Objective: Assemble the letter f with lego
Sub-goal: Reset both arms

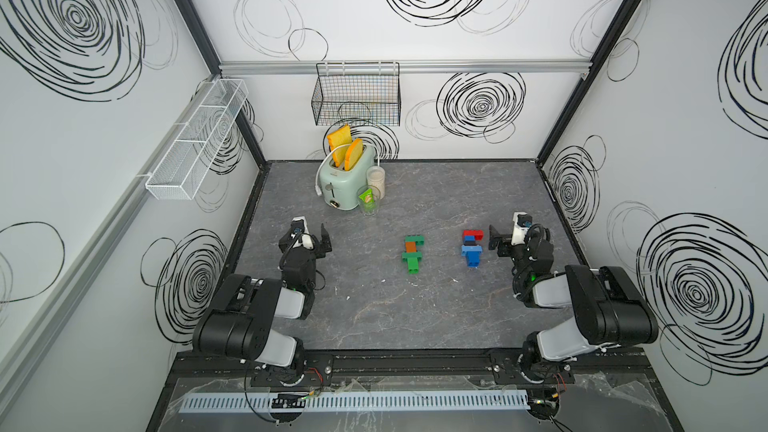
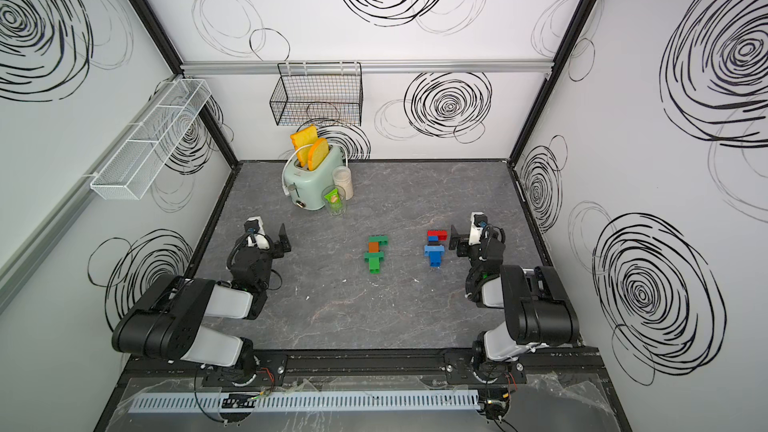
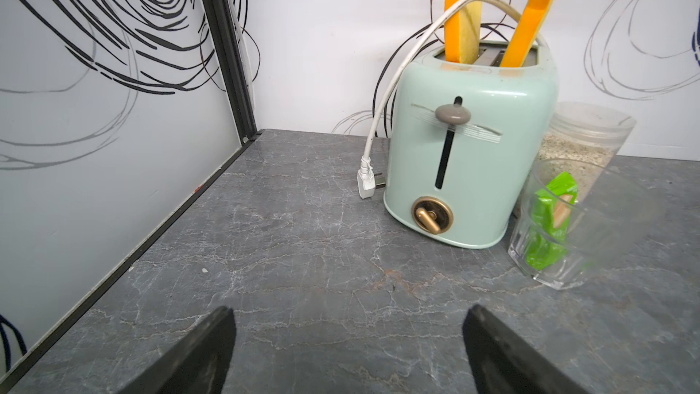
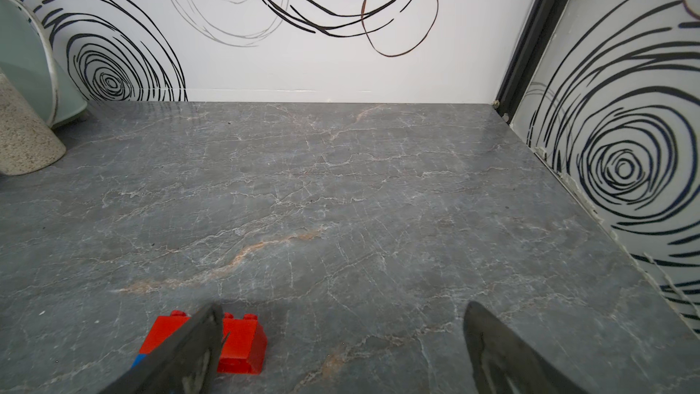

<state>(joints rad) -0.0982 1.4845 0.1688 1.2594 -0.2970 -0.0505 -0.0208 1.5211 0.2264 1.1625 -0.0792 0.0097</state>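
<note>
The left claw (image 1: 326, 243), at 9 o'clock on the counter (image 1: 374, 317), and the right claw (image 1: 494, 238), at 3 o'clock, both have jaws wide apart, gripping nothing. Between them lie the green lego (image 1: 412, 253), mid-counter, and the blue lego (image 1: 472, 248), just beside the right claw. The toaster (image 1: 347, 178) stands at 11 o'clock.

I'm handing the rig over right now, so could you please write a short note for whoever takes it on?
Left claw: open, empty, facing the toaster.
Right claw: open, empty, beside the red brick.
Lego: green-orange figure mid-table; red-blue-black figure nearer the right claw; both flat on the table.
Done: both look like joined f shapes; no loose bricks seen.
Left: apparently only checking the joints.
</note>
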